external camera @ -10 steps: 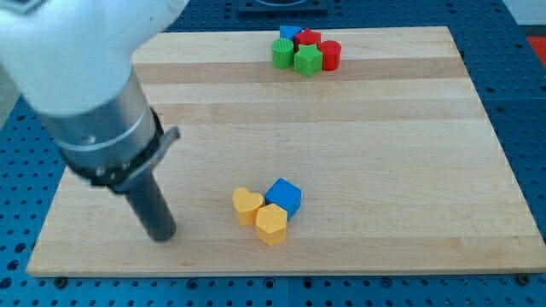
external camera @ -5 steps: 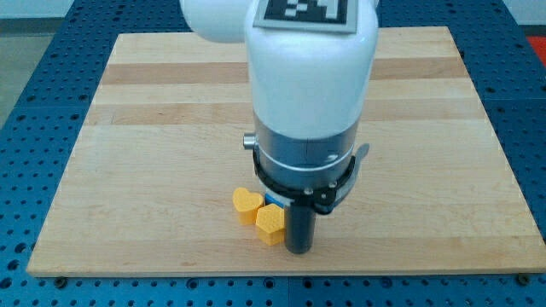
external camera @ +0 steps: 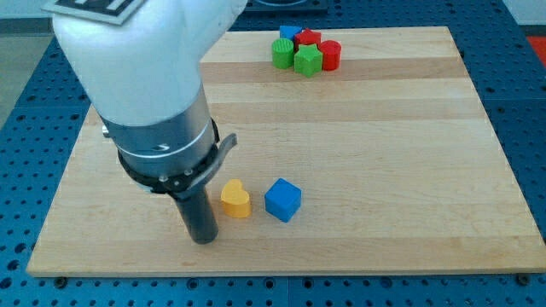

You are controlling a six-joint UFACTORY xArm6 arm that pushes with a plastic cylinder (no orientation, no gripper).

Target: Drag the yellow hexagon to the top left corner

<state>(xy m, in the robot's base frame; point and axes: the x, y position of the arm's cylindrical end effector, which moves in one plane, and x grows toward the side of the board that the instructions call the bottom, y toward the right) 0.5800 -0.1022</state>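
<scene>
The yellow hexagon does not show in the camera view; the rod or the arm may be hiding it. My tip (external camera: 203,240) rests on the board near the view's bottom left, just left of a yellow heart block (external camera: 235,199). A blue cube (external camera: 282,199) sits to the right of the heart, a small gap apart. The arm's white and grey body covers the board's top left part.
A tight cluster sits at the board's top edge: a blue block (external camera: 290,32), a red block (external camera: 309,37), a red cylinder (external camera: 331,55), a green cylinder (external camera: 281,53) and a green star-like block (external camera: 308,60). The wooden board (external camera: 409,153) lies on a blue perforated table.
The arm swung from the right of the yellow blocks to their left. The yellow heart shifted a little left and up. The yellow hexagon went out of sight. The blue cube shows again.
</scene>
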